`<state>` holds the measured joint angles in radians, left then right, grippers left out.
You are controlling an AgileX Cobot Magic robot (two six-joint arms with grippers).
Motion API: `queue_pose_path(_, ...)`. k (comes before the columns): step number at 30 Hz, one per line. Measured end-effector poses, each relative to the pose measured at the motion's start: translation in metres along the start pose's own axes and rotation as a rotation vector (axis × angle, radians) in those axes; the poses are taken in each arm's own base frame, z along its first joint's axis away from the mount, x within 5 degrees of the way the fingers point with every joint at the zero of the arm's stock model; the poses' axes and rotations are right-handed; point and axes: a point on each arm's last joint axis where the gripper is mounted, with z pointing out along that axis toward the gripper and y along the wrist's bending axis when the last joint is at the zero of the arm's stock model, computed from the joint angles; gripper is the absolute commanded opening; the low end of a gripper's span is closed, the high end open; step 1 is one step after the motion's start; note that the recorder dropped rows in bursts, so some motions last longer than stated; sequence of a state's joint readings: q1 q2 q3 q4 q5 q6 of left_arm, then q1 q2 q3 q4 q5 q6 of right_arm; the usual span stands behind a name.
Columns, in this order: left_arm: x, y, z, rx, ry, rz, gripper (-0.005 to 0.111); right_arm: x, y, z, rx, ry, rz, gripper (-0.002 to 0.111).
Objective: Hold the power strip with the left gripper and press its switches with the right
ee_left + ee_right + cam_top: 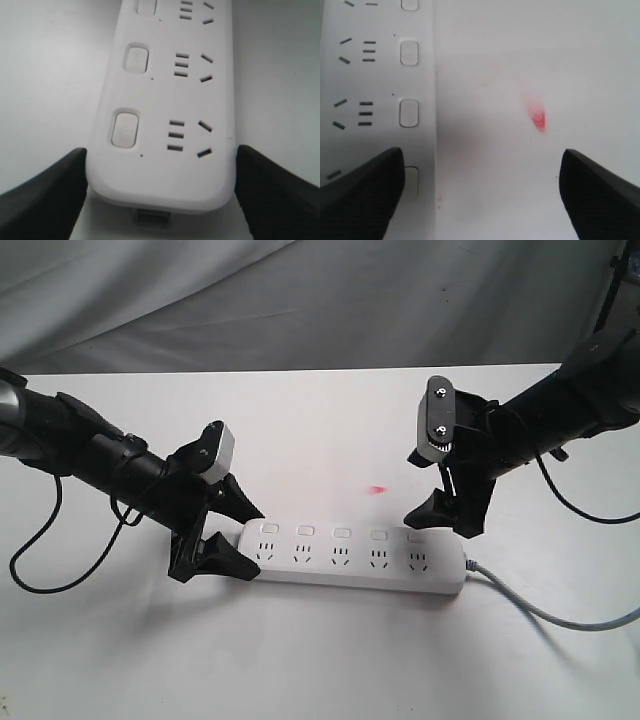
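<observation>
The white power strip point(350, 570) lies flat on the table, its grey cord point(540, 612) leaving at the right end. My left gripper point(260, 543) straddles the strip's left end. In the left wrist view the black fingers point(55, 190) press against both long sides of the strip point(165, 175), beside the nearest switch point(125, 129). My right gripper point(438, 527) hangs open over the strip's back edge. In the right wrist view one finger point(360, 192) partly covers a switch point(411, 181) on the strip point(380, 80); the other is over bare table.
A small red mark point(377, 490) sits on the white tabletop behind the strip, also seen in the right wrist view as a red mark point(538, 119). Black cables trail from both arms. Grey cloth hangs behind the table.
</observation>
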<state>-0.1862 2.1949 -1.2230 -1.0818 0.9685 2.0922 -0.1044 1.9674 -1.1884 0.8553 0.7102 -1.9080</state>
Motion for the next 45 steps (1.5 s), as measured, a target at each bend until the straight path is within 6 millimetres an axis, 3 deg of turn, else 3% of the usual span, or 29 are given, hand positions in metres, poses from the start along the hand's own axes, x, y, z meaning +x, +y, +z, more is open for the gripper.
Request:
queue_pose_path(5, 0.0, 0.0, 0.0, 0.0, 0.0, 0.0, 0.003, 0.006, 0.001, 0.009, -0.023, 0.009, 0.014, 0.077)
queue_pose_path(30, 0.0, 0.0, 0.0, 0.0, 0.0, 0.0, 0.003, 0.007, 0.0, 0.009, -0.012, 0.014, 0.014, 0.077)
queue_pose_path(35, 0.0, 0.0, 0.0, 0.0, 0.0, 0.0, 0.003, 0.013, 0.002, 0.02, -0.037, 0.012, 0.042, 0.077)
queue_pose_path(45, 0.0, 0.0, 0.0, -0.001, 0.0, 0.001, 0.003, 0.014, 0.001, 0.021, -0.035, 0.018, 0.059, 0.077)
